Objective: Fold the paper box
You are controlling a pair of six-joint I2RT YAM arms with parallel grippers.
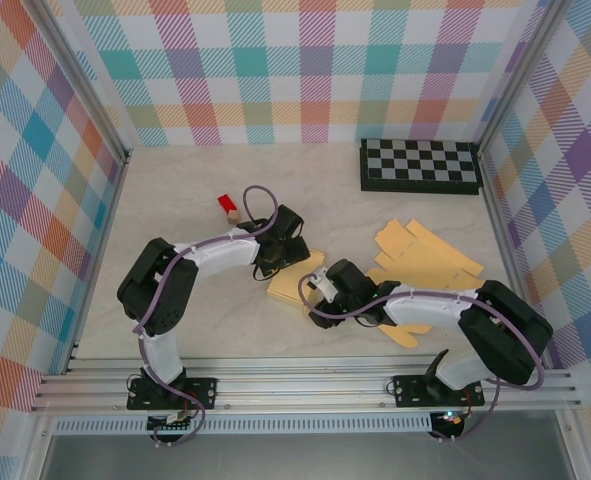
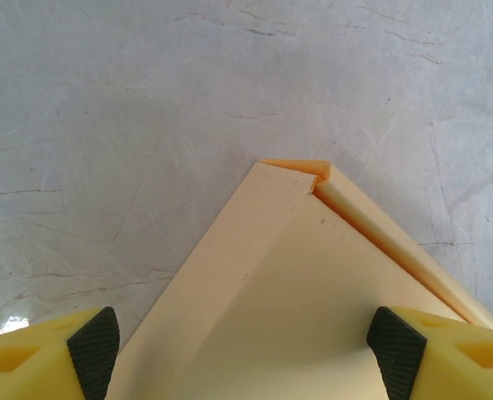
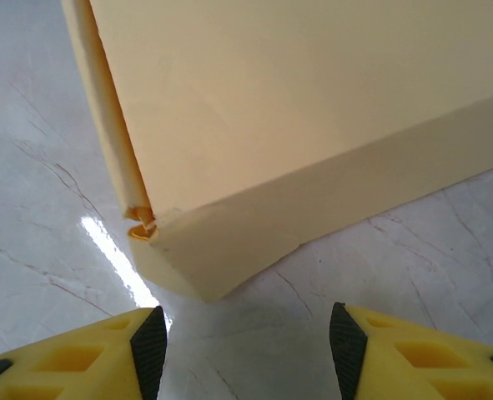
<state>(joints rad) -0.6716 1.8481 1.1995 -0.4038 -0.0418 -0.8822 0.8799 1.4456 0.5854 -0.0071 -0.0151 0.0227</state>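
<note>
The tan paper box (image 1: 293,281) lies partly folded on the table between the two arms. My left gripper (image 1: 275,262) hovers over its far side. In the left wrist view the box (image 2: 313,292) spreads under my open left gripper (image 2: 242,350). One black pad (image 2: 93,350) is off the box's edge and the other pad (image 2: 394,346) is over its top panel. My right gripper (image 1: 320,290) sits at the box's near right corner. In the right wrist view that gripper (image 3: 248,343) is open, with bare table between its pads (image 3: 150,346) and the box corner (image 3: 204,250) just ahead.
Several flat tan cardboard blanks (image 1: 425,255) lie at the right, partly under the right arm. A black-and-white chessboard (image 1: 420,165) sits at the back right. A small red block (image 1: 228,206) lies behind the left arm. Checked walls close in the table.
</note>
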